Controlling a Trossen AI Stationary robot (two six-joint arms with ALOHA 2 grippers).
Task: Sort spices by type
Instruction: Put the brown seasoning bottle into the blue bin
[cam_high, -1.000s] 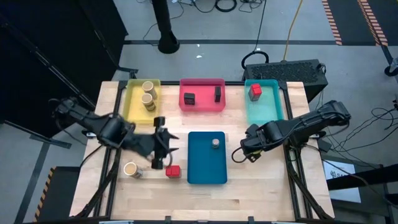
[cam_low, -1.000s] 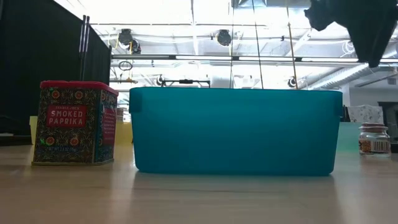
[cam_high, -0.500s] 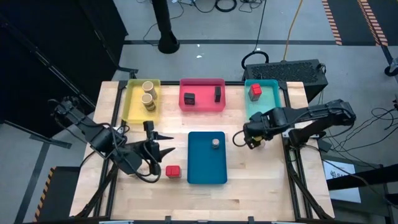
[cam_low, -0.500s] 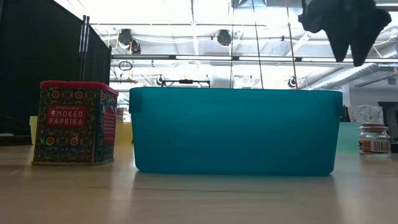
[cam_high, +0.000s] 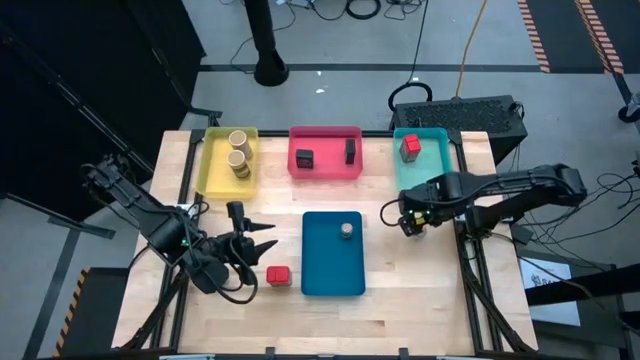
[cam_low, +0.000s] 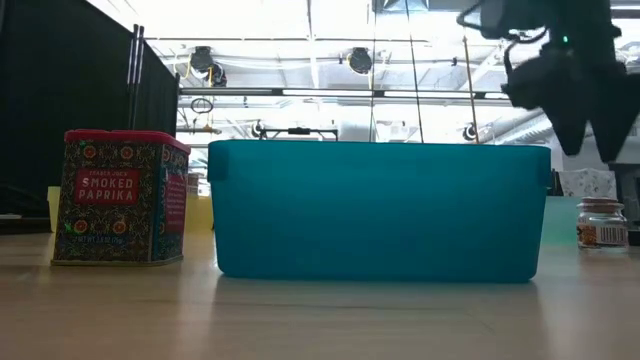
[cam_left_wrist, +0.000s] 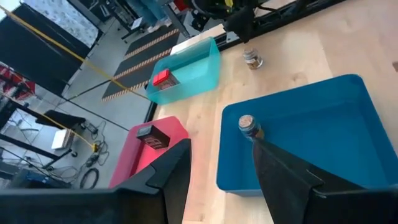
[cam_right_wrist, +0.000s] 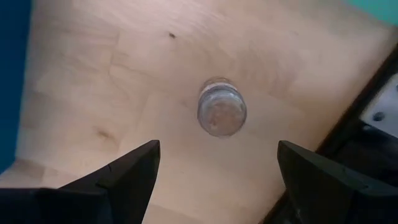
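Paprika tin (cam_low: 121, 198) left of centre tray (cam_low: 378, 210); jar (cam_low: 601, 223) right.

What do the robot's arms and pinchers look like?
Both arms are dark, almost black, built from chunky jointed segments. Black cables loop around the left arm. The left gripper has two pointed, wedge-shaped fingers; the right gripper has two flat black fingers. Its head shows a tiny green light.

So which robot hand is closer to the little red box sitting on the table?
The left. The left gripper is high above the table, to the left of the red box, open and empty. The right gripper is to the right of the blue tray, open above a small grey jar.
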